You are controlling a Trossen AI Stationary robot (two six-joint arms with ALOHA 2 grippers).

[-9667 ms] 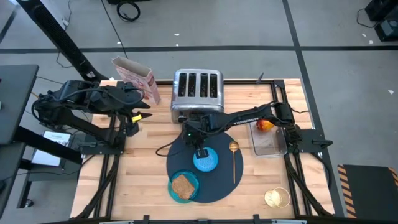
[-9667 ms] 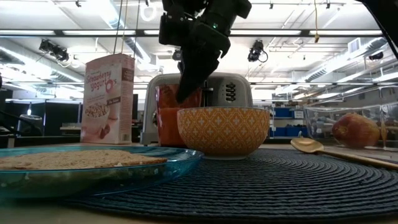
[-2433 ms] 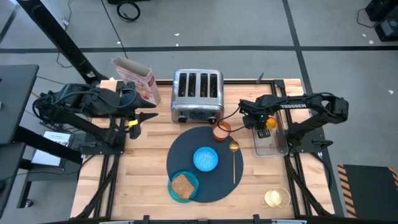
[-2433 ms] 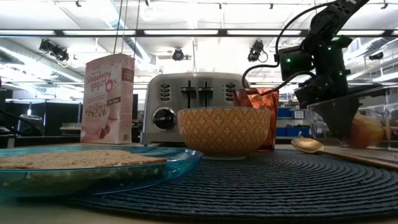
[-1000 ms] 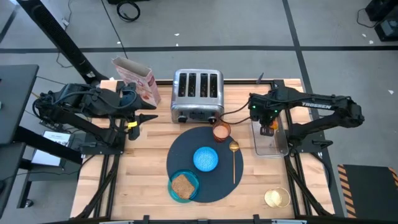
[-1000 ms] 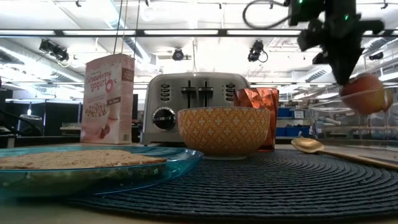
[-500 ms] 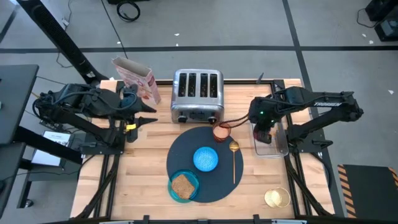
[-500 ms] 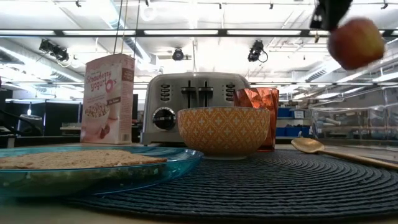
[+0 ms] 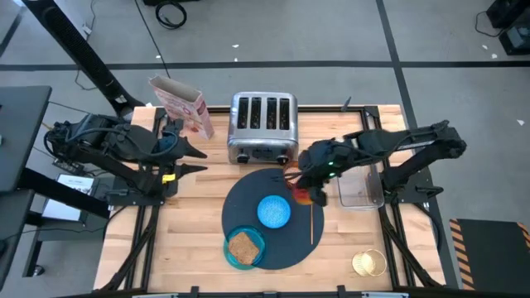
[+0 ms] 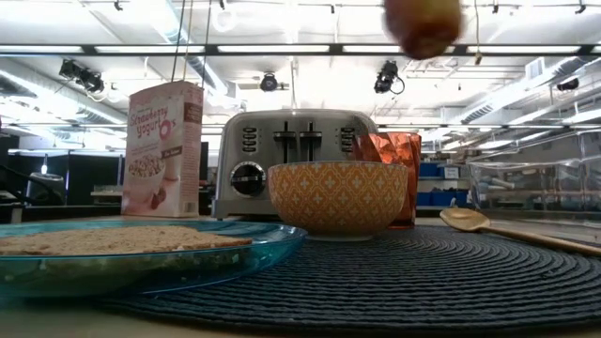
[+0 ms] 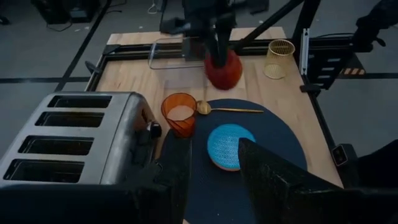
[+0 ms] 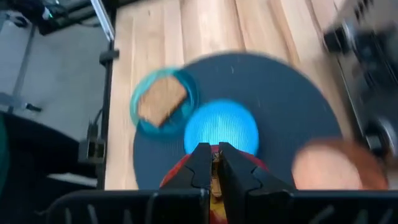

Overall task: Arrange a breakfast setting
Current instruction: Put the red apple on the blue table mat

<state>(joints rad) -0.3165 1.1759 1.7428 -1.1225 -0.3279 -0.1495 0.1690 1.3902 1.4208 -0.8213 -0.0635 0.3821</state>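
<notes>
Our right hand (image 9: 308, 195) is clamped on the red-orange fruit (image 11: 224, 70) by its top, held above the mat's (image 9: 248, 219) right edge near the copper cup (image 11: 180, 114); round, smooth, likely slippery, so we keep the pinch centred; left hand (image 11: 211, 162) apart.

A large round dark navy mat (image 9: 286, 215) lies flat in front of the chrome toaster (image 9: 262, 128), carrying a small bright-blue bowl (image 9: 274, 211) at its middle and a teal plate (image 9: 245, 247) with a brown toast slice (image 9: 242, 246) at its near-left edge. A copper cup (image 11: 180, 114) stands upright at the mat's far edge, a gold spoon (image 11: 229, 109) lying beside it. The red-orange fruit (image 11: 224, 70) hangs above the spoon, pinched in the right claw (image 12: 213, 160).
</notes>
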